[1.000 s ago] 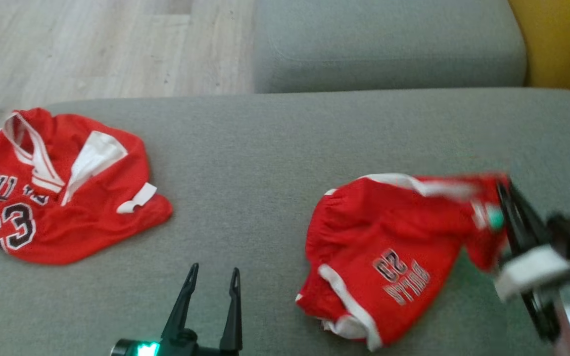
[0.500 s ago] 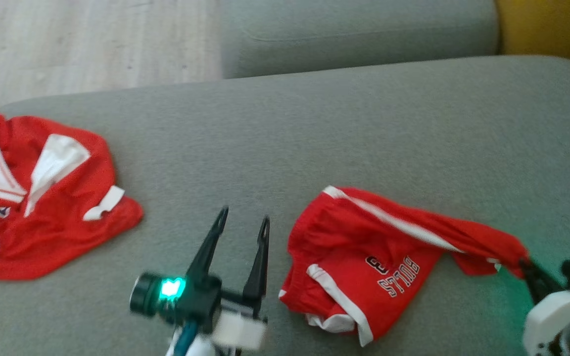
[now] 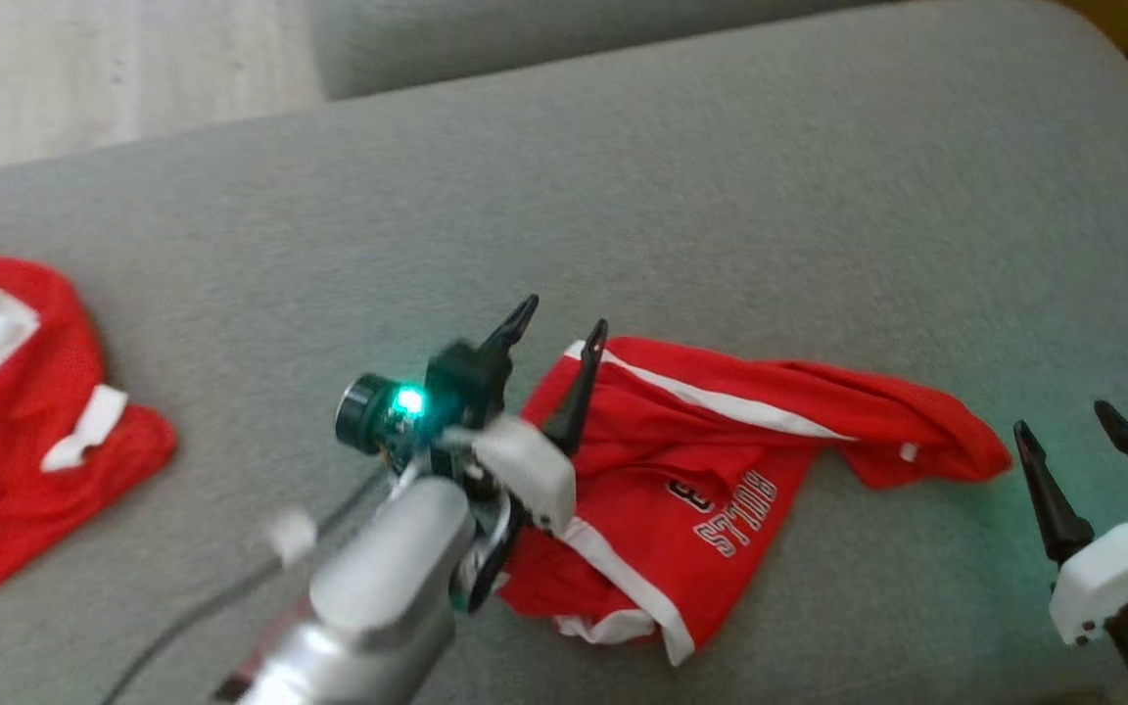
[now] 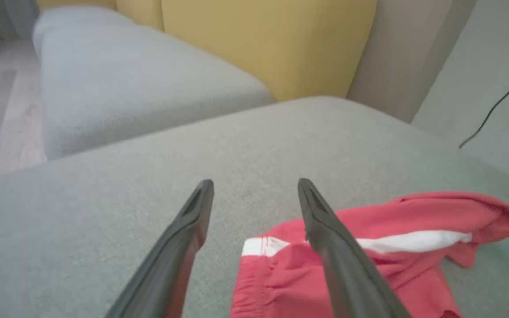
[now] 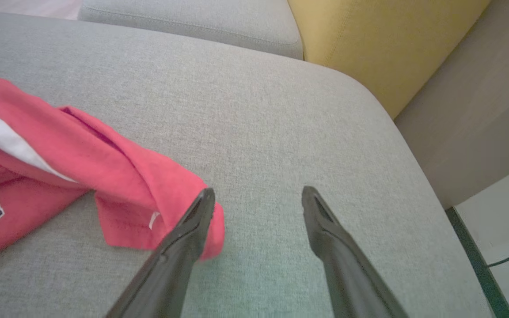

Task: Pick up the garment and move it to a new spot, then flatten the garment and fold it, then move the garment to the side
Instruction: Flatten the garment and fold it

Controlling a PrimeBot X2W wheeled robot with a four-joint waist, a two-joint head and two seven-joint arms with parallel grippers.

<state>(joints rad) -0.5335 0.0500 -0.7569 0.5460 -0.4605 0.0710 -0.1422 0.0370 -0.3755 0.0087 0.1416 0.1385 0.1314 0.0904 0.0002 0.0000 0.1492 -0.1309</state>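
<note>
Plainly both open and empty, left tool (image 3: 565,311) overhangs the shorts (image 3: 721,470) (right tool (image 3: 1061,416) just beside them), jersey (image 3: 16,470) well apart

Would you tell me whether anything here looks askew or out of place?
The red shorts lie rumpled and twisted on the grey cushion, one end stretched toward the open right hand; nothing looks damaged.

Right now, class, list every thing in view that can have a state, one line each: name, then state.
Red mesh shorts with white trim: crumpled, unfolded, lying loose on the grey fabric cushion.
Red jersey with white trim: crumpled, lying at the cushion's left.
Left end effector: open, empty, at the shorts' left end.
Right end effector: open, empty, beside the shorts' right end.
</note>
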